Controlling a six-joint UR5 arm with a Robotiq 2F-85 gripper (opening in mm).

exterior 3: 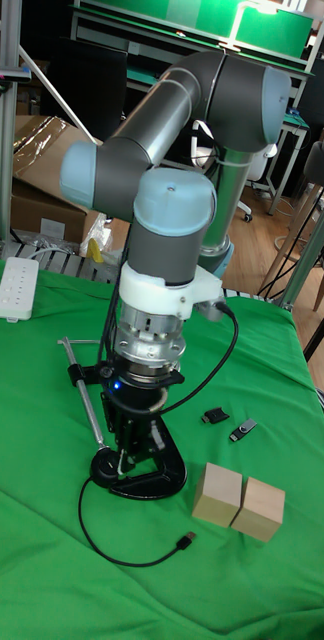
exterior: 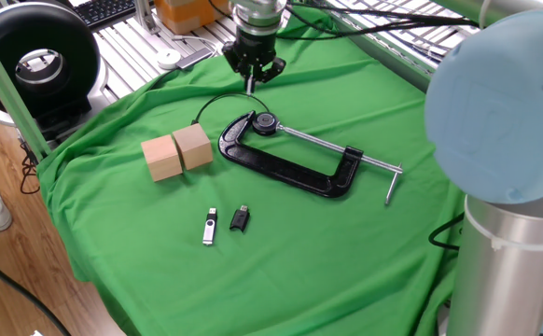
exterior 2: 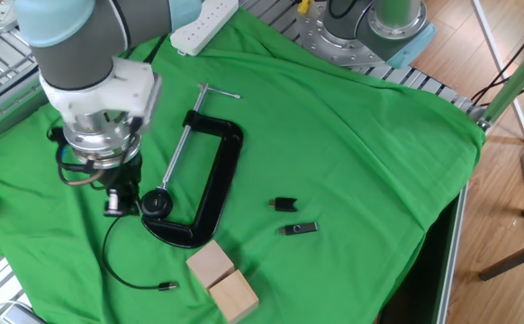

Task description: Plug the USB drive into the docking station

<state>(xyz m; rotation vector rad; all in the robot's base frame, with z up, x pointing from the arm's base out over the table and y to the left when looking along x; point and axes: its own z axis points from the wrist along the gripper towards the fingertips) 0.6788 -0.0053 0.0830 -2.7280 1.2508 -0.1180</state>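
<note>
claw jaws closed, docking stn unidentifiable, robot base cut off at frame edge
</note>
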